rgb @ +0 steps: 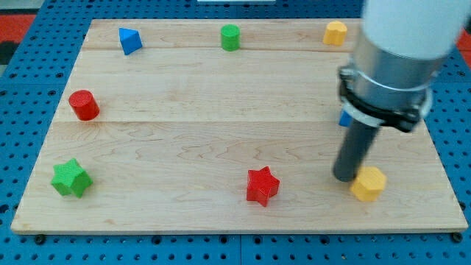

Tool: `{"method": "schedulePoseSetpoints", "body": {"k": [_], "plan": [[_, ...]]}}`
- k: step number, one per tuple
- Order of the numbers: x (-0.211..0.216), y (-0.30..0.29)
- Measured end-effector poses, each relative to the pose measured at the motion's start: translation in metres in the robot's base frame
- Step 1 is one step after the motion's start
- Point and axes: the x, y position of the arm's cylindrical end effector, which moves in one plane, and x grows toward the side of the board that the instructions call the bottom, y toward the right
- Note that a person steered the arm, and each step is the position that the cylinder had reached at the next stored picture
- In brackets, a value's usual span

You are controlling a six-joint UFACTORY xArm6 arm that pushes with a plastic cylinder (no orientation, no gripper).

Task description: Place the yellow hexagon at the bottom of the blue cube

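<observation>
The yellow hexagon (368, 183) lies near the view's bottom right of the wooden board (221, 110). My tip (344, 177) rests on the board just left of it, touching or nearly touching its left side. The blue cube (344, 118) is mostly hidden behind the arm; only a small blue edge shows at the rod's left, above the hexagon.
A red star (263, 185) lies left of my tip. A green star (71, 178) is at bottom left, a red cylinder (84, 104) at left, a blue triangular block (129, 40), a green cylinder (230, 37) and a second yellow block (335, 33) along the top.
</observation>
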Motion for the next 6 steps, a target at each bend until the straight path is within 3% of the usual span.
{"method": "schedulePoseSetpoints", "body": {"k": [4,6], "plan": [[-0.024,0.01],[-0.072,-0.015]]}}
